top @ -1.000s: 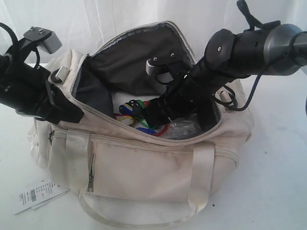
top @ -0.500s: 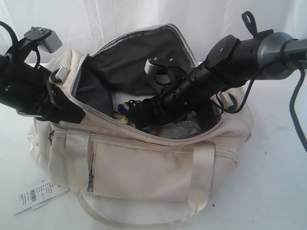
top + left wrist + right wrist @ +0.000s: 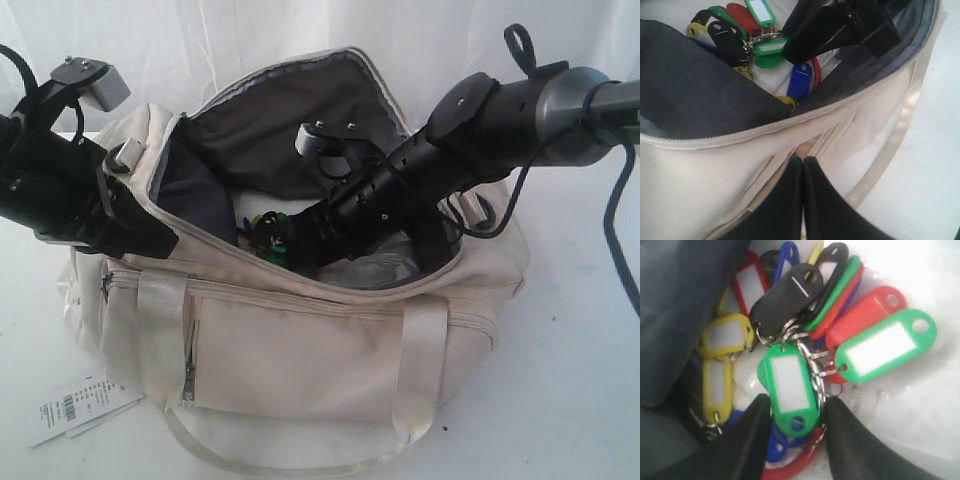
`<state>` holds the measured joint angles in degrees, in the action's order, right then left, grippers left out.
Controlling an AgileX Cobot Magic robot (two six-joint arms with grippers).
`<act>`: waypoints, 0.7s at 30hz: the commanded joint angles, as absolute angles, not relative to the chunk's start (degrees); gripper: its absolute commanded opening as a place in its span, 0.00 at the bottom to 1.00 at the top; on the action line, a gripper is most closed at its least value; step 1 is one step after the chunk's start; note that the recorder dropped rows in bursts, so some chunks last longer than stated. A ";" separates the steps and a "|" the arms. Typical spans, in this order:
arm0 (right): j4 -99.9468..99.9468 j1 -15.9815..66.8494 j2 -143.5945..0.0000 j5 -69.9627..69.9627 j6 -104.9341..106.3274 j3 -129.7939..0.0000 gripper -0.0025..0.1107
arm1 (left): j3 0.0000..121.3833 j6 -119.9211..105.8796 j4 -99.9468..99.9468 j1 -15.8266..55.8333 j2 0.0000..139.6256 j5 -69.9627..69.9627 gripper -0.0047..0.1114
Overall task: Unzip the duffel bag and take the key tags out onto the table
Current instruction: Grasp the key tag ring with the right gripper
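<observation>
One bag (image 3: 300, 350) is sitting unzipped on the table (image 3: 580, 400), its dark lining showing and two satin strap lengths running down its front. The key tags (image 3: 805, 340) are lying inside the bag on one bunch of metal rings. In the right wrist view at least two green, two yellow, two red, two black and one blue tag are showing. Their label windows are showing plain white, and one black tag is bearing only a short pale line. The right gripper (image 3: 797, 415) is reaching into the bag with its fingers (image 3: 750, 450) spread on either side of a green tag. Whether they are pressing on it cannot be told. The left gripper (image 3: 803, 165) is sitting at the bag's front rim just below the zipper edge, its two fingers pressed together with their tips against the cream fabric. Whether a fold is being caught between them cannot be told. Two overlapping white paper tags are lying on the table just beside the bag's front corner, the top one carrying a barcode and print too small to read.
</observation>
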<state>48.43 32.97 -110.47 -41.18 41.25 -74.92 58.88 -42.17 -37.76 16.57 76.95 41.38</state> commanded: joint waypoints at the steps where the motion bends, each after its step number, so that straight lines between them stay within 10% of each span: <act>1: 43.72 30.63 -108.45 -40.60 37.91 -76.77 0.31 | 58.53 -42.09 -38.96 16.74 76.79 42.60 0.04; 7: 43.13 28.69 -108.15 -43.57 35.76 -77.46 0.34 | 58.53 -42.09 -38.96 16.74 76.79 42.60 0.04; 13: 43.67 28.69 -108.24 -43.70 35.76 -77.59 0.63 | 58.53 -42.09 -38.96 16.74 76.79 42.60 0.04; 21: 42.69 28.69 -110.49 -45.14 34.01 -77.59 0.63 | 58.53 -42.23 -38.96 16.74 76.79 42.48 0.04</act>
